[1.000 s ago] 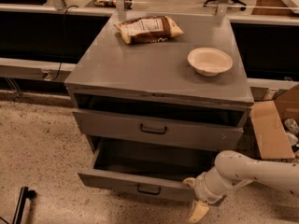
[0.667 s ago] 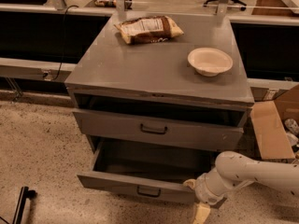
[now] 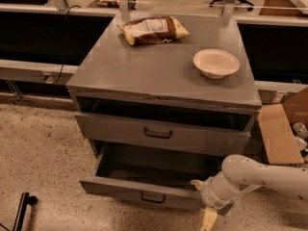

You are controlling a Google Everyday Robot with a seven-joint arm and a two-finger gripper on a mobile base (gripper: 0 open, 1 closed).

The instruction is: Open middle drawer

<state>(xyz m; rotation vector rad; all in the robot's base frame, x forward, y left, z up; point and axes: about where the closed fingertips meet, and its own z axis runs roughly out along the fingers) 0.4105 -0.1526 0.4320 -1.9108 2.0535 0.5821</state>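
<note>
The grey cabinet [image 3: 159, 71] has its middle drawer [image 3: 120, 189] pulled well out, and the empty dark inside shows. The drawer's low front carries a small dark loop handle [image 3: 153, 197]. Above it the taller-fronted drawer [image 3: 115, 129], with the same kind of handle [image 3: 158, 134], stands slightly out under a dark gap. The lowest drawer is hidden below. My gripper [image 3: 202, 201], on the white arm [image 3: 260, 174], is at the right end of the middle drawer's front. It is off the handle, its pale fingers are spread, and it holds nothing.
A snack bag [image 3: 153, 30] and a white bowl [image 3: 216, 62] lie on the cabinet top. An open cardboard box [image 3: 281, 134] stands on the floor to the right. A dark object [image 3: 21, 211] lies at the lower left on the speckled floor. Dark counters run behind.
The gripper has barely moved at the drawer's right end. The middle drawer stays pulled out as before.
</note>
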